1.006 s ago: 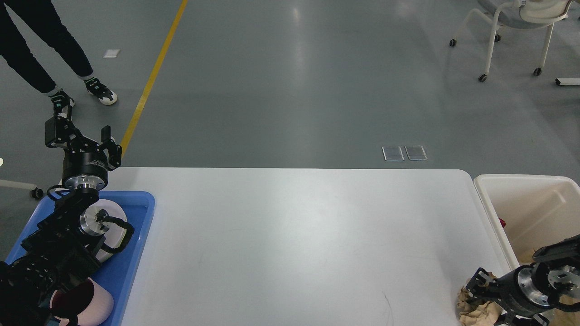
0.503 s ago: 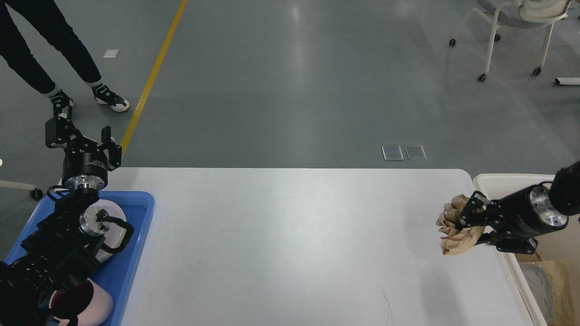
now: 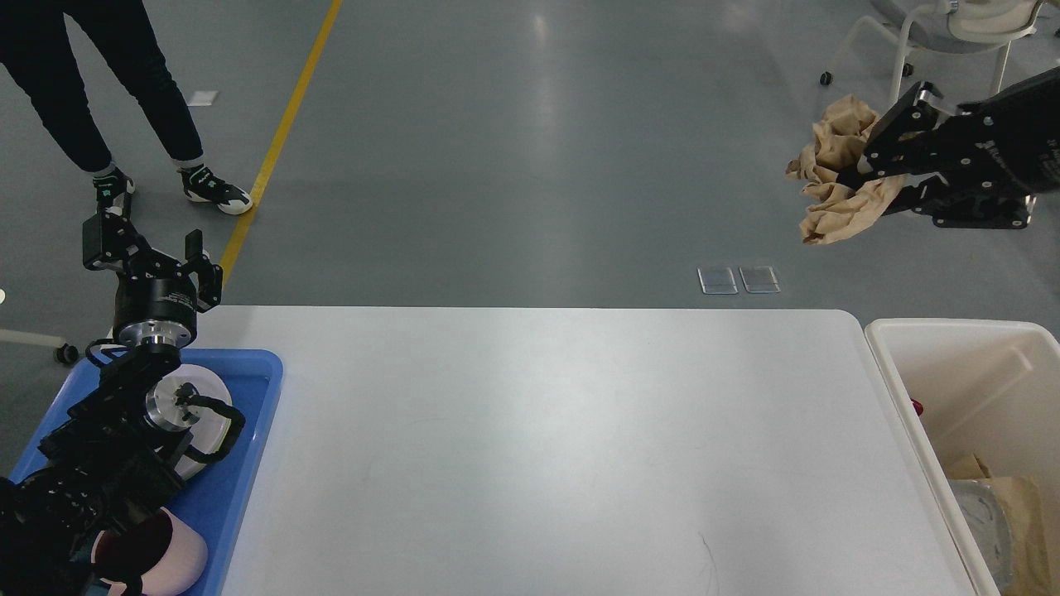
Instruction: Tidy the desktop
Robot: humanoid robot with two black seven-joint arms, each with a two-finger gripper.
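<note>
The white desktop [image 3: 546, 447] fills the middle of the head view and bears nothing. My right gripper [image 3: 865, 170] is raised high at the upper right, shut on a crumpled brown paper wad [image 3: 836, 170] that hangs in the air above the far right corner of the desktop. My left gripper [image 3: 149, 252] is open and empty, held up above the far end of the blue tray [image 3: 248, 430] at the left.
The blue tray holds a white dish [image 3: 207, 414] and a pink cup [image 3: 157, 555] under my left arm. A cream-white bin [image 3: 903, 389] with brown paper inside stands at the right edge. A person [image 3: 124, 99] stands far left; a chair [image 3: 952, 41] far right.
My right gripper has lifted the brown paper wad from the desktop's near right corner up high over the far right. The person stepped right. My left arm has not moved.
</note>
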